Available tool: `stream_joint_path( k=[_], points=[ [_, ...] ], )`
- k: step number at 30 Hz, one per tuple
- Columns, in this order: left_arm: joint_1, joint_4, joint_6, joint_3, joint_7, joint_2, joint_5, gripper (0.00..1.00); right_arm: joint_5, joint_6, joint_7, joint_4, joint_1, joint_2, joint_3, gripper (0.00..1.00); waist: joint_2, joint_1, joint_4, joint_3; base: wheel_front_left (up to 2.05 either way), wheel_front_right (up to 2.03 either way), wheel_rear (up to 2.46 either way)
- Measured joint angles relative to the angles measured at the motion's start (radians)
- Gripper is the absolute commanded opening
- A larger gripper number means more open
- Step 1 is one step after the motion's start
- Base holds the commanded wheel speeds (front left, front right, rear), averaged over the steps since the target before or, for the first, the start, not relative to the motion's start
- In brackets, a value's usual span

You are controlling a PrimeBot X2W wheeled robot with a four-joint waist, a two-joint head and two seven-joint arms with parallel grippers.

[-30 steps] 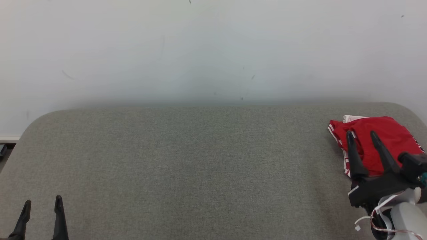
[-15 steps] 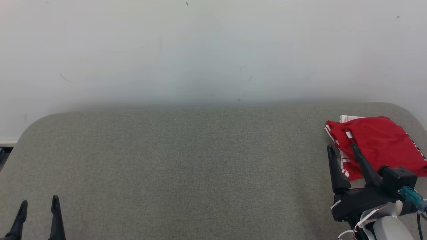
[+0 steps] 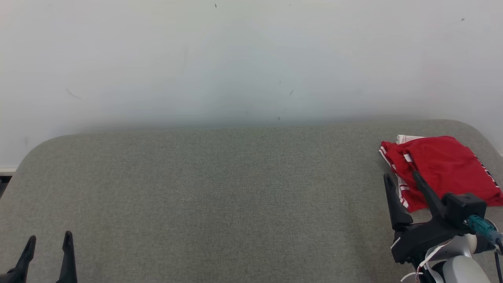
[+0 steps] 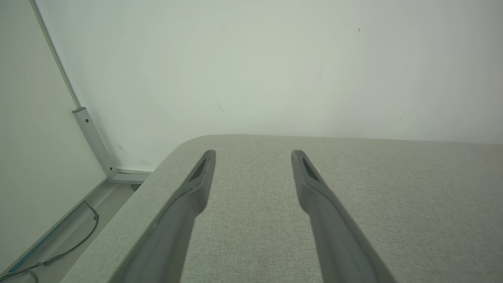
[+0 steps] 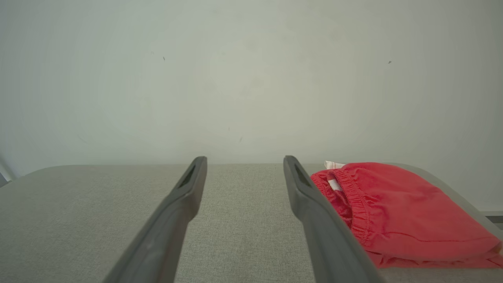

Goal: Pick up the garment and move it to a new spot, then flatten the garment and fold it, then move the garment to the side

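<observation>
garment (image 3: 444,169): red w/ white striped trim and elastic waistband, folded in a compact bundle at far right end of grey worktop (image 3: 220,188). right tool (image 3: 401,175) open, empty, just beside its left edge. left tool (image 3: 50,236) open, empty, well apart.

A grey fabric-covered bench (image 3: 220,188) is set against the wall (image 3: 235,59); a folded red garment (image 3: 444,165) is laid on it, near the wall.

Grey fabric surface (image 3: 204,196) against plain white wall (image 3: 235,59)
</observation>
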Motion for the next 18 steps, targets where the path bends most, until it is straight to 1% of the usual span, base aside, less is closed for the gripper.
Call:
stream_joint_path(
  k=[18],
  points=[
    [0.006,-0.034,0.013,0.0,-0.026,-0.003,-0.015,1.0,0.0,0.0,0.023,-0.032,0.011,0.008,0.0,1.0,0.0,0.0,-0.011,0.0,0.0,0.0,0.0]
  ],
)
